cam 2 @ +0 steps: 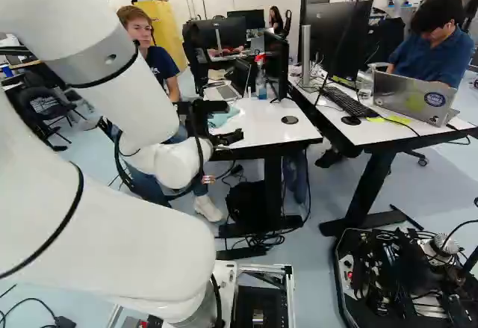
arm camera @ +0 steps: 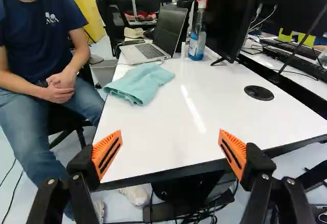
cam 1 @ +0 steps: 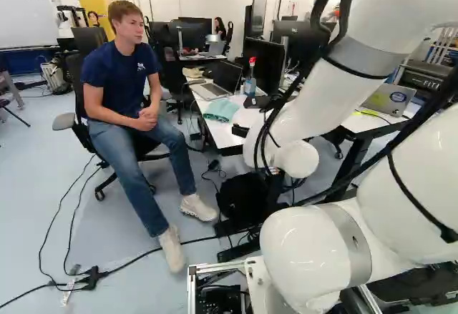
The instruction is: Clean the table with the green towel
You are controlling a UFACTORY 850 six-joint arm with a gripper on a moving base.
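As seen along the wrist: gripper [arm camera: 171,155] spread wide, empty, poised off the near edge of the white table [arm camera: 204,122]. Farther on, green towel [arm camera: 140,82] bunched near the tabletop's left edge, beside a seated person; beyond it, laptop [arm camera: 158,40] and spray bottle [arm camera: 197,27]. Stage undecidable: towel lying loose fits both before wiping and after; no visible dirt on the surface.

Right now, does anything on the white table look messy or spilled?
No spill shows. Only the crumpled green towel looks untidy, lying bunched on the white table near the open laptop; the spray bottle stands upright.
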